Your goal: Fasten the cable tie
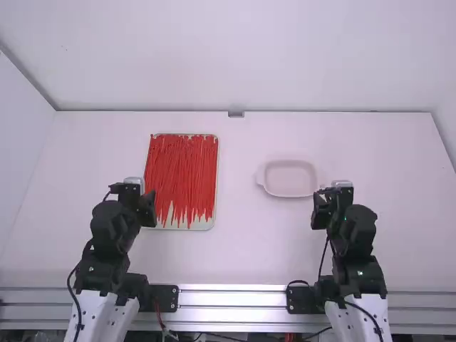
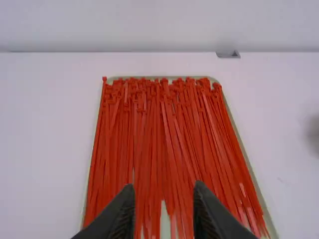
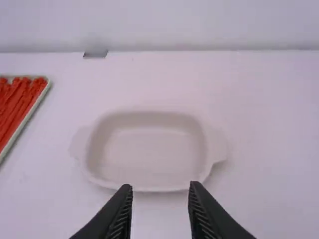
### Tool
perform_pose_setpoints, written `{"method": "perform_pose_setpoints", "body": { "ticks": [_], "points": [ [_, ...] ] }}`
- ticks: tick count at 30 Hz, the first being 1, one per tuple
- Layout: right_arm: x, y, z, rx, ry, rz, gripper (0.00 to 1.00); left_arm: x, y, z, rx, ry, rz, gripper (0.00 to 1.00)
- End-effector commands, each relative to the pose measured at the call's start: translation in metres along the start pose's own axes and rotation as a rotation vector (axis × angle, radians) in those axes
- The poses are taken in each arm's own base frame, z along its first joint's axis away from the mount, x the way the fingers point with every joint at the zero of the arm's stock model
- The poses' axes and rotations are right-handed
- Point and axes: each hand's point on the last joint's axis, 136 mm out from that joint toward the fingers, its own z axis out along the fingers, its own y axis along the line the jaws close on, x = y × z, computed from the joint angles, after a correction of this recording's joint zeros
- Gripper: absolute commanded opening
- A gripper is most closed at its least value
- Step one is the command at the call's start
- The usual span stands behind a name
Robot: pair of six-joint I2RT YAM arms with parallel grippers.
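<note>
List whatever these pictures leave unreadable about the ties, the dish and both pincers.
- cable ties: in the high view the strands are too fine and overlapped to count or single out.
- tray: in the left wrist view its near end is cut by the bottom edge and covered by the left pincer.
- dish: in the right wrist view its near rim sits partly behind the right pincer.
- Both pincers: in the high view their own wrists hide the fingers.

The ties are thin, bright red-orange plastic strips, a thick heap of them lying flat and loose, all straight and unfastened. They run roughly parallel, with their heads bunched at the far end and their tails ending unevenly at the near end. They cover most of a pale rectangular tray left of the table's middle.
</note>
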Motion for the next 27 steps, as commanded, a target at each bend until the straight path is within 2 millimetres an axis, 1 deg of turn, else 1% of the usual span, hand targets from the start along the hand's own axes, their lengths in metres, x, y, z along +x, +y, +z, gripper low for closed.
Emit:
{"method": "perform_pose_setpoints", "body": {
  "ticks": [1,4,7,8,11,14,16,19,20,22,24,25,26,27],
  "points": [
    [-0.018,0.009,-0.003,-0.041,0.016,-0.025,0.35,-0.020,-0.005,-0.003,0.023,0.006,-0.013,0.35],
    [-0.020,0.009,0.000,-0.030,0.096,-0.008,0.40,-0.027,-0.005,-0.002,0.020,0.066,-0.024,0.40],
    [-0.026,0.009,0.005,-0.009,0.183,0.007,0.48,-0.038,-0.005,0.002,0.020,0.140,-0.038,0.48],
    [-0.026,0.009,0.006,-0.008,0.189,0.007,0.48,-0.038,-0.006,0.002,0.021,0.145,-0.039,0.48],
    [-0.037,0.012,0.012,0.003,0.231,-0.007,0.54,-0.047,-0.007,0.007,0.026,0.198,-0.062,0.54],
    [-0.055,0.016,0.025,0.014,0.253,0.028,0.61,-0.058,-0.009,0.014,0.037,0.261,-0.062,0.61],
    [-0.060,0.019,0.029,0.009,0.260,0.031,0.63,-0.060,-0.010,0.016,0.039,0.281,-0.067,0.63],
    [-0.068,0.033,0.039,-0.042,0.313,-0.003,0.69,-0.065,-0.012,0.023,0.048,0.354,-0.085,0.70],
    [-0.069,0.040,0.043,-0.068,0.340,-0.011,0.72,-0.066,-0.012,0.025,0.051,0.388,-0.091,0.72],
    [-0.069,0.047,0.047,-0.084,0.372,-0.019,0.75,-0.067,-0.013,0.028,0.052,0.419,-0.098,0.75],
    [-0.068,0.061,0.050,-0.113,0.423,-0.042,0.79,-0.071,-0.014,0.034,0.057,0.462,-0.109,0.79],
    [-0.069,0.067,0.052,-0.126,0.438,-0.055,0.81,-0.073,-0.014,0.036,0.058,0.475,-0.113,0.80],
    [-0.069,0.068,0.052,-0.128,0.441,-0.057,0.81,-0.073,-0.014,0.037,0.059,0.478,-0.114,0.81],
    [-0.070,0.075,0.055,-0.144,0.459,-0.074,0.83,-0.076,-0.015,0.041,0.061,0.492,-0.118,0.83]
  ]
}}
